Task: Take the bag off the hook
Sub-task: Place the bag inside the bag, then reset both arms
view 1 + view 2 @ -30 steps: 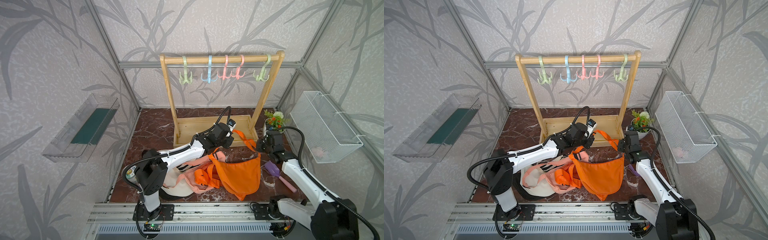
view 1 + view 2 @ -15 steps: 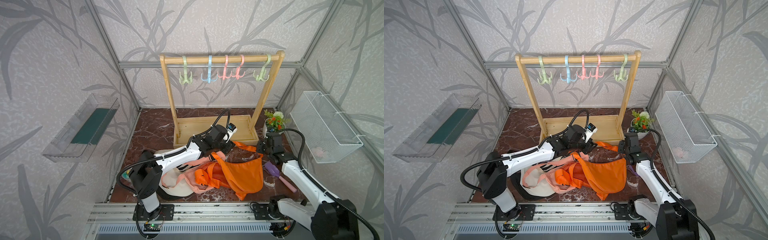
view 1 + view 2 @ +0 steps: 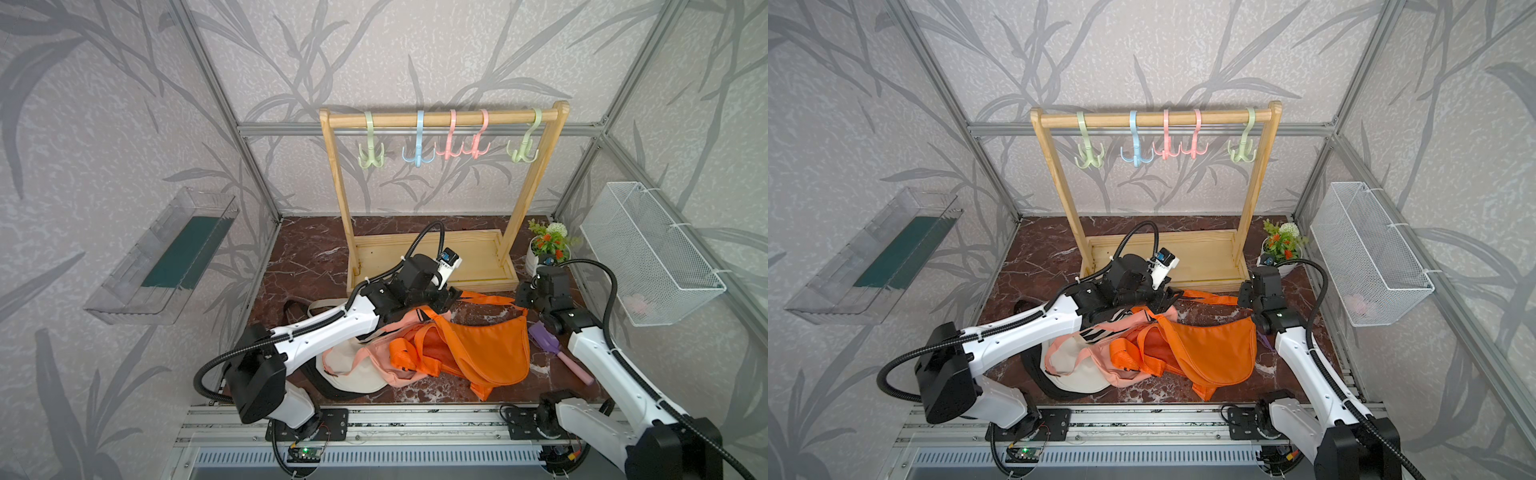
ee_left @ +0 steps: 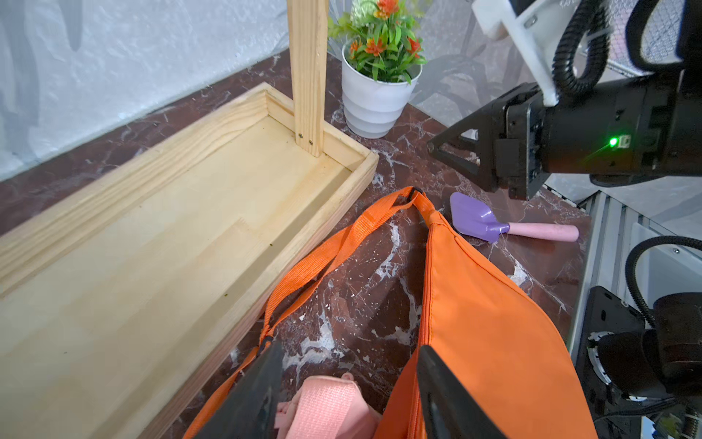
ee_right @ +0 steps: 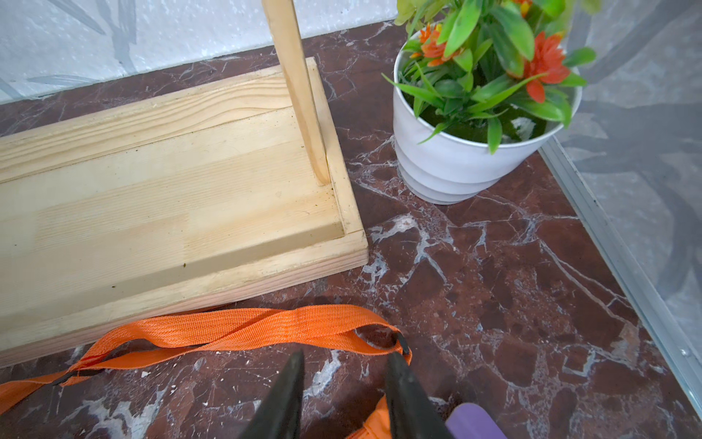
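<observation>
1. Left gripper (image 4: 347, 353) is spread wide and isn't pinching anything. In the left wrist view a bit of the pink bag (image 4: 323, 403) shows between its fingers, and the orange bag (image 4: 494, 323) sits right up against one of them.
2. The right gripper (image 5: 345, 357) has its jaws apart too, with marble floor (image 5: 494, 266) and a bit of the orange bag showing between them. The looped end of the orange strap (image 5: 247, 327) lies just ahead of the tips.
3. The orange bag is off the hooks and down on the floor in front of the wooden rack (image 3: 440, 118). Both top views show it slumped partly over the pink bag and next to a cream bag (image 3: 349, 374).
4. The strap runs along the front edge of the rack's base tray (image 5: 171, 190), pretty much hugging it.
5. The five hooks hang way up on the bar, like the blue hook (image 3: 419, 151), well apart from the bag.
6. A purple trowel (image 4: 475, 216) lies just beside the bag's strap end, close to the right gripper. A flower pot (image 5: 456, 163) stands by the rack's post, a wire basket (image 3: 648, 257) is on one wall and a clear shelf (image 3: 162, 257) on the other.
7. The left arm (image 3: 328, 328) stretches right over the pile, hiding part of the pink and cream bags.
</observation>
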`<state>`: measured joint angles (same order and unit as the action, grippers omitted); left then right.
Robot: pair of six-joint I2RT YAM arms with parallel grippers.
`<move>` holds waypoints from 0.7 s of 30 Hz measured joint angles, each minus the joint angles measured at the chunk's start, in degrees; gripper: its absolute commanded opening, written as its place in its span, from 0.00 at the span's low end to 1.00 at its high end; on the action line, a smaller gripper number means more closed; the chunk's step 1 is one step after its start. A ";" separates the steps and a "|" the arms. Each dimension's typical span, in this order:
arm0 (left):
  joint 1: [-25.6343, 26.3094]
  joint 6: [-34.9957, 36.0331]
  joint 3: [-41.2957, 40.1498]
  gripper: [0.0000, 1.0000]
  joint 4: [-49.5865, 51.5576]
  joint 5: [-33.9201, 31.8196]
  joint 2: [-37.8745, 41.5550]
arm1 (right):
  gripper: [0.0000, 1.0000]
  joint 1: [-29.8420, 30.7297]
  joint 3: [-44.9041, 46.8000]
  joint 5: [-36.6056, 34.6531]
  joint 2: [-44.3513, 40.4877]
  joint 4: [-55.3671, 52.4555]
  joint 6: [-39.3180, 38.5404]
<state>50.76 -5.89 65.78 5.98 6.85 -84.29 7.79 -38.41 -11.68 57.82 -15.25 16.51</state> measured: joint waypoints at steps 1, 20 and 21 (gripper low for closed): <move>-0.09 0.68 -1.46 0.59 -1.20 -2.38 1.97 | 0.40 0.00 0.00 0.31 -0.35 0.04 -0.33; -29.24 6.67 -41.27 0.74 -31.19 -34.64 25.18 | 0.56 0.09 15.13 0.79 5.68 30.32 -17.20; -31.21 6.86 -42.56 0.74 -32.70 -35.17 24.81 | 0.56 0.09 16.04 0.79 7.37 32.74 -17.73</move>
<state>19.55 0.97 23.22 -26.72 -28.32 -59.48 7.88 -22.37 -10.90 65.19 17.50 -1.21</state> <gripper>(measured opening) 0.737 0.557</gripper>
